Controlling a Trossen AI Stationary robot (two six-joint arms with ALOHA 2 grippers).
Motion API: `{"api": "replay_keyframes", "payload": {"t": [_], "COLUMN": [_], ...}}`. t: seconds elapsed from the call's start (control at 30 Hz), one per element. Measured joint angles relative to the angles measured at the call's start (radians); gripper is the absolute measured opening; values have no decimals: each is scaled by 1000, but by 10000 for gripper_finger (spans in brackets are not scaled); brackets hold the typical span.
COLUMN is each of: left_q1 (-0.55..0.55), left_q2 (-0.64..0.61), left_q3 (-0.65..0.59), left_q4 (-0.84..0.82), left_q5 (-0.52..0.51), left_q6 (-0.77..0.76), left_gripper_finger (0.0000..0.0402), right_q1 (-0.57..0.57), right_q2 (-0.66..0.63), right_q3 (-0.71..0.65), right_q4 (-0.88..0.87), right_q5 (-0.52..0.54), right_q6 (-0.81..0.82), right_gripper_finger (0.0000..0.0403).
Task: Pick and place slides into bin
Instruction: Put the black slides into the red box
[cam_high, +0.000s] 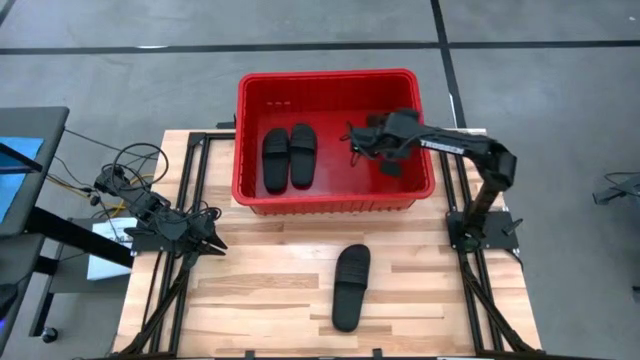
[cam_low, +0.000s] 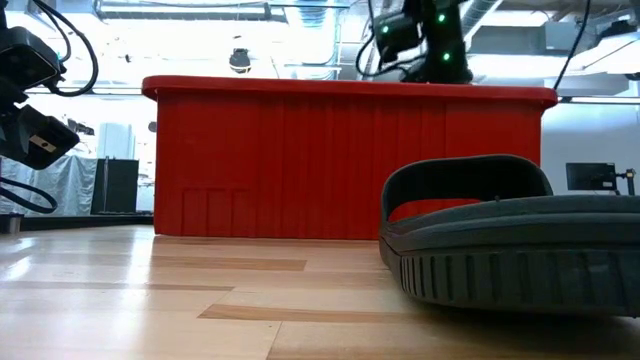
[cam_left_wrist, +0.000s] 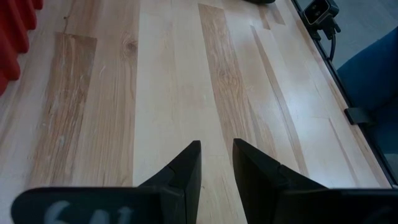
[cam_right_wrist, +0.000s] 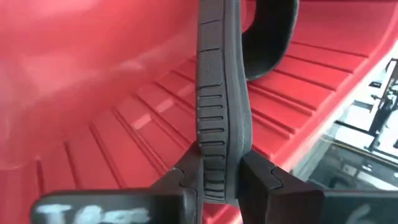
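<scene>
Looks like a robotics lab or workshop space: bare grey concrete floor (cam_high: 560, 40) with dark seam lines, a butcher-block tabletop (cam_high: 270, 300) bolted onto black metal framing (cam_high: 190, 180), loose cables (cam_high: 125, 165) off one side, exposed ducting and strip lights overhead (cam_low: 200, 10).

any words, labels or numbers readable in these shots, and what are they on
"TROSSEN", roughly: white lettering on the right arm over the bin in the high view, small, so the reading is uncertain.
White handwritten marks on the left tool body in the left wrist view: cut off, unreadable.
White handwritten marks on the right tool body, which grips a slide: unreadable.
Nothing else legible.
</scene>
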Motion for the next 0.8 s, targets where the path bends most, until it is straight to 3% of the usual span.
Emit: {"api": "replay_keyframes", "payload": {"t": [0.2,0.57,0.8], "left_q1": [0,0,0], "left_q2": [0,0,0], "left_q3": [0,0,0], "left_q4": [0,0,0], "left_q5": [0,0,0], "left_q6": [0,0,0], "left_gripper_finger": [81,81,81], "right_q1": [-13,-27,-28], "right_q2": [69,204,252], "right_q3": [36,245,266], "right_q4": [34,22,-17], "right_q5": [18,20,22], "right_q6": [1,-8,-17], "right_gripper_finger": [50,50,50]}}
